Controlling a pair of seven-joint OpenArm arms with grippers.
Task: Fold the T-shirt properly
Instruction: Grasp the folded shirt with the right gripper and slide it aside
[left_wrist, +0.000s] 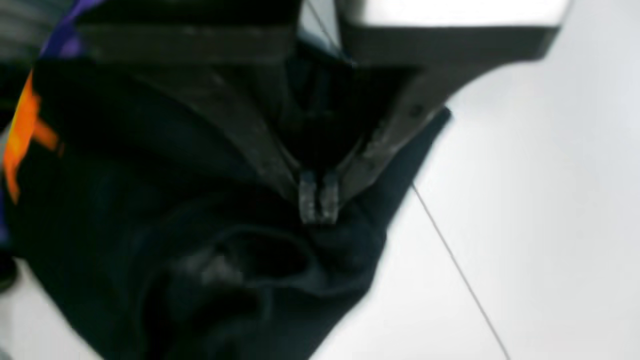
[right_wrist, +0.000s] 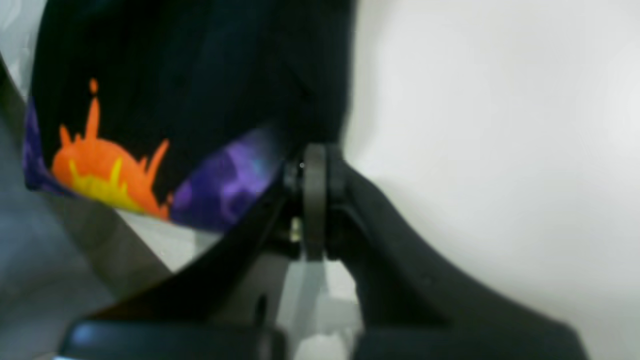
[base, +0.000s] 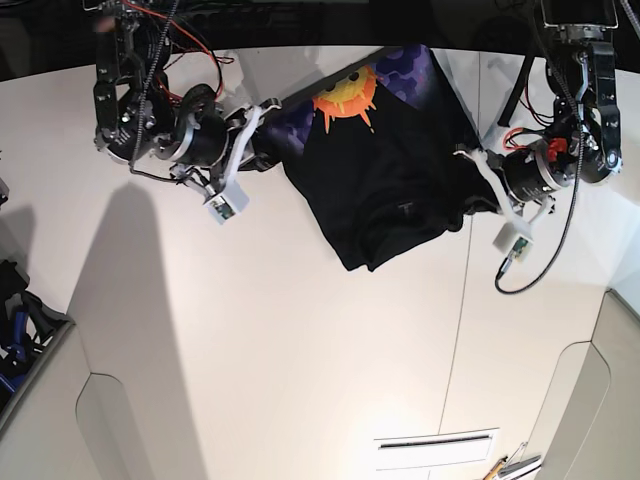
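Left gripper (left_wrist: 319, 202): I see jaws pinched on the T-shirt (base: 385, 170).
Right gripper (right_wrist: 312, 200): clamped on cloth, tips blurred.
Sun print: whole from base and right wrist.

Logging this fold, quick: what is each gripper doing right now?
Left gripper: shut on the T-shirt.
Right gripper: shut on the T-shirt.

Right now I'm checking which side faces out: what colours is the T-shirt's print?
Orange and yellow sun beside purple, on the black T-shirt; clearest in the base view.
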